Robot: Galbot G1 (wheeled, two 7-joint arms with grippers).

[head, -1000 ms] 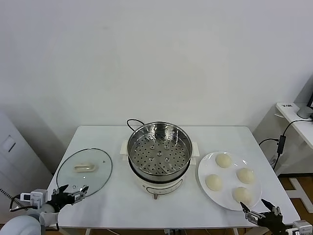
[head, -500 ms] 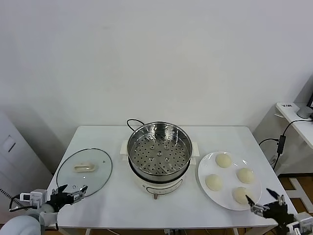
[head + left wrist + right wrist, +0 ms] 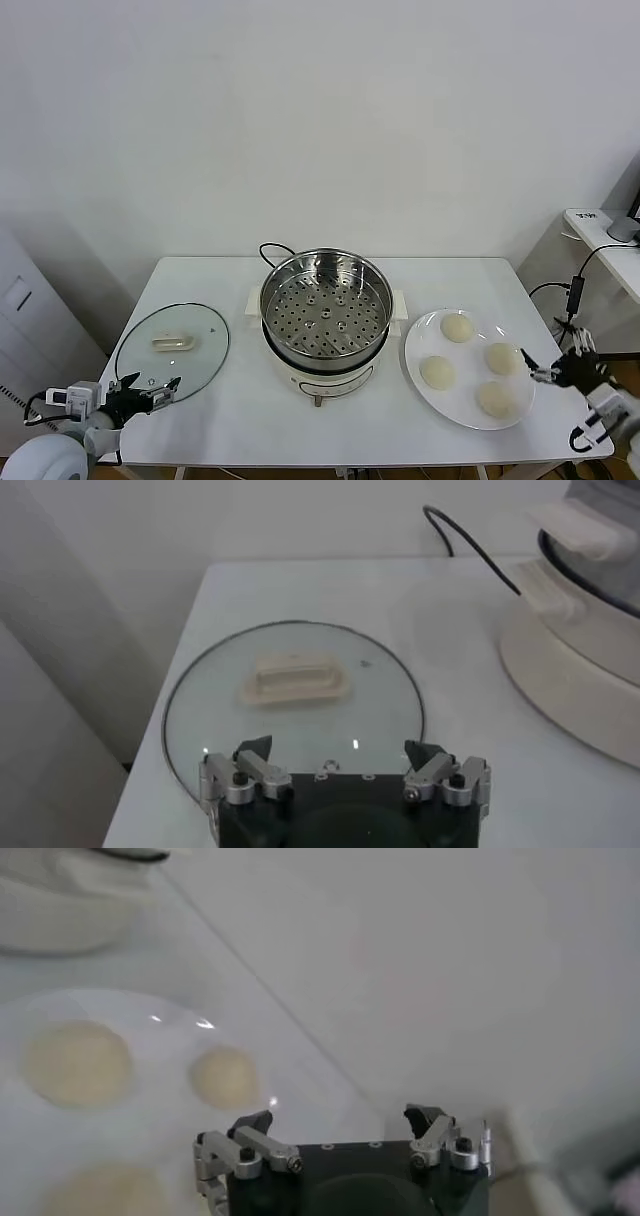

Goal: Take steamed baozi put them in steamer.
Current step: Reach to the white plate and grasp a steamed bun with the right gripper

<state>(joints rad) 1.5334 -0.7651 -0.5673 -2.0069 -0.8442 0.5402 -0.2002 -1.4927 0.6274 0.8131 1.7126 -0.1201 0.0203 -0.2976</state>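
Four cream-white baozi lie on a large white plate [image 3: 469,366]: one at the back [image 3: 457,327], one on the right [image 3: 502,357], one on the left [image 3: 437,372] and one at the front [image 3: 497,399]. The steel steamer [image 3: 325,315] stands mid-table with its perforated tray bare. My right gripper [image 3: 553,362] is open and empty, just off the plate's right edge beside the right baozi. In the right wrist view it [image 3: 340,1116] faces three baozi, the nearest one [image 3: 225,1076] ahead of its left finger. My left gripper [image 3: 145,388] is open and idle at the table's front left.
A flat glass lid [image 3: 172,345] lies left of the steamer, right in front of the left gripper [image 3: 335,748] in the left wrist view [image 3: 295,695]. The steamer's black cord [image 3: 272,250] trails behind it. A side desk with cables stands at the far right [image 3: 600,240].
My right gripper has risen from over the table's front right corner and moved back, up to the plate's right edge. The left arm, the baozi and the steamer have not moved.
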